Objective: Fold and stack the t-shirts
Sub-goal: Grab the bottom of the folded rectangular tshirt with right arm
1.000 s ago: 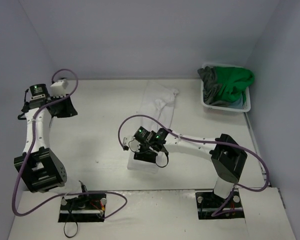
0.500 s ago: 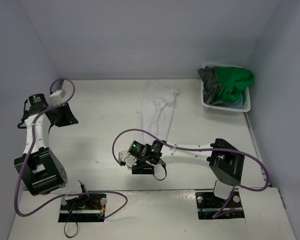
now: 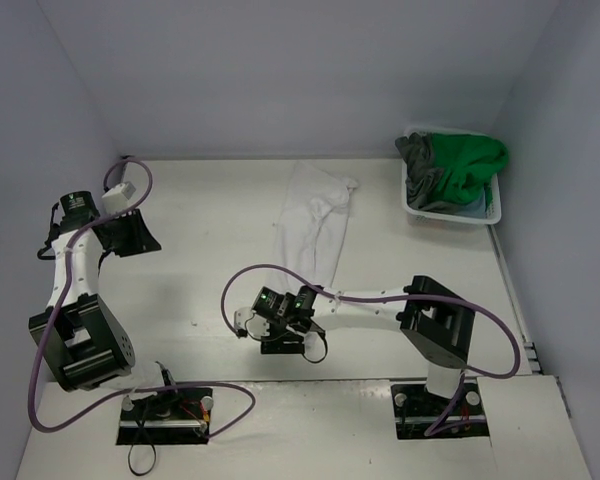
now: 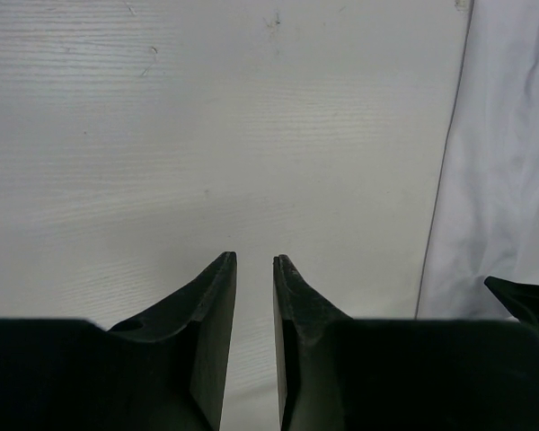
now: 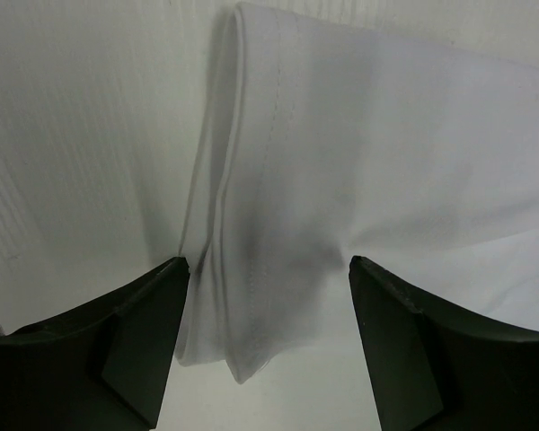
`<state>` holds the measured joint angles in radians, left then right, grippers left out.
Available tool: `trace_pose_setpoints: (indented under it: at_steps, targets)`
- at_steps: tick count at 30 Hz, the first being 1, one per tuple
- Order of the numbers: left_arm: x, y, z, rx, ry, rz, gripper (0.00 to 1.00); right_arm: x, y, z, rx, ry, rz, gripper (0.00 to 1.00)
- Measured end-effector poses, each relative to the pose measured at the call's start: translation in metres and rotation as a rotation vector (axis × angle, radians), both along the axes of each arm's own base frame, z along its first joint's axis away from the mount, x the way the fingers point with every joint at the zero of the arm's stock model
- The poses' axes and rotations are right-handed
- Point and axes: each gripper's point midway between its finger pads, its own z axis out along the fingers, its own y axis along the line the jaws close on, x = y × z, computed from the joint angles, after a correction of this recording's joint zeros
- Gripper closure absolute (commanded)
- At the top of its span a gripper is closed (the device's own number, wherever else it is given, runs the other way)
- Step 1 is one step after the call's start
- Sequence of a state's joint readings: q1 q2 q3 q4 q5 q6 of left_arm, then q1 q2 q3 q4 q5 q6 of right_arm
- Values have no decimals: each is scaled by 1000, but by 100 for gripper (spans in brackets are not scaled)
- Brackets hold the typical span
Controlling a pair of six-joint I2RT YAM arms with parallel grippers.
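Robot lab (plain walled table [image 3: 210, 262])

- one t-shirt [image 3: 315, 225] lies mid-tabletop [image 3: 200, 280], running from far centre toward the near edge
- basket [image 3: 492, 213] sits at the far right corner, with heaped t-shirts [image 3: 455, 170] in it, hanging over its rim
- right hand [image 3: 280, 338] is over that t-shirt's near end
- left hand [image 3: 135, 238] is well to its left

White t-shirt [image 3: 315, 225] long and central; green shirt [image 3: 465, 162], grey shirt [image 3: 417, 155] (possibly more) far right.
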<state>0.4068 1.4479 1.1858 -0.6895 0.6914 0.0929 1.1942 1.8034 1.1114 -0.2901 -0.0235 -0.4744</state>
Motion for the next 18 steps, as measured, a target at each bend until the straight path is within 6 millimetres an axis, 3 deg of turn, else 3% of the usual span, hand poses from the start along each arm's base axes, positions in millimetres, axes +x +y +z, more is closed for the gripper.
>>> trace_pose_setpoints:
  at_steps: [5, 8, 11, 12, 15, 18]
  targets:
    - [-1, -2, -1, -10, 1, -5, 81, -1, 5, -1, 9, 7, 6, 31]
    - [0, -3, 0, -14, -3, -9, 81, -2, 10, -2, 22, 12, 12, 37]
    - [1, -3, 0, -15, -7, -10, 81, -5, 15, -4, 36, 28, 19, 57]
    - [1, -3, 0, -16, -7, -10, 81, -6, 17, -4, 42, 36, 20, 76]
    - [1, -3, -1, -20, -5, -12, 81, -7, 23, -7, 58, 37, 25, 99]
    - [2, -4, -3, -24, -2, -14, 81, -7, 26, -7, 67, 30, 29, 100]
